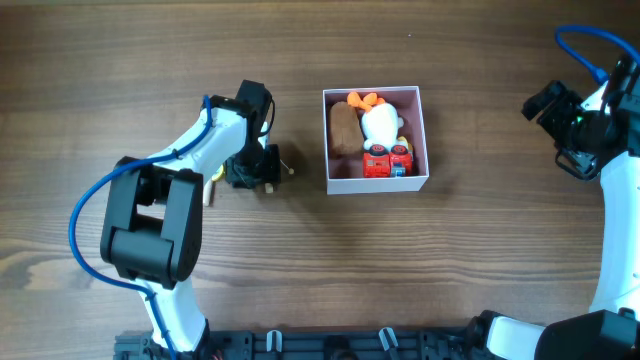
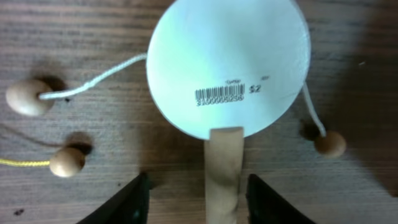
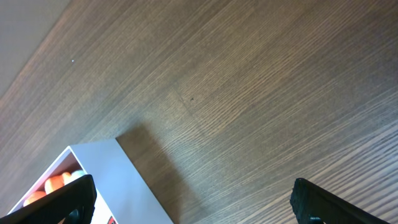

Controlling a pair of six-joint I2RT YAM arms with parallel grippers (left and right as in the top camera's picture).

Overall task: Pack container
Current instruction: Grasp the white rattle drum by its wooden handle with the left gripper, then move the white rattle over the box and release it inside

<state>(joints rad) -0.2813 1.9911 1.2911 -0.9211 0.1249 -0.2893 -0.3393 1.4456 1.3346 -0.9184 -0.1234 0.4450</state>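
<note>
1. Straddling the wooden handle [image 2: 222, 165] of a toy pellet drum [image 2: 227, 50], the left pincer [image 2: 196, 202] stands open, with a gap between each finger and the handle.
2. Just ahead of that pincer lies the drum's round white face, which bears a barcode sticker [image 2: 219, 95]. Three wooden beads on strings rest on the brown wooden surface [image 1: 450, 260]: two [image 2: 28, 98] [image 2: 66, 162] to one side of the pincer and one [image 2: 329, 144] to the other.
3. The container [image 1: 376, 184] sits between the two pincers, well apart from each. It holds a brown toy [image 1: 343, 128], a white toy with orange trim [image 1: 378, 122] and a red toy vehicle [image 1: 387, 161].
4. The right pincer [image 3: 193, 205] is spread wide open above the bare surface. In its wrist view, a white corner of the container shows beside one finger.
</note>
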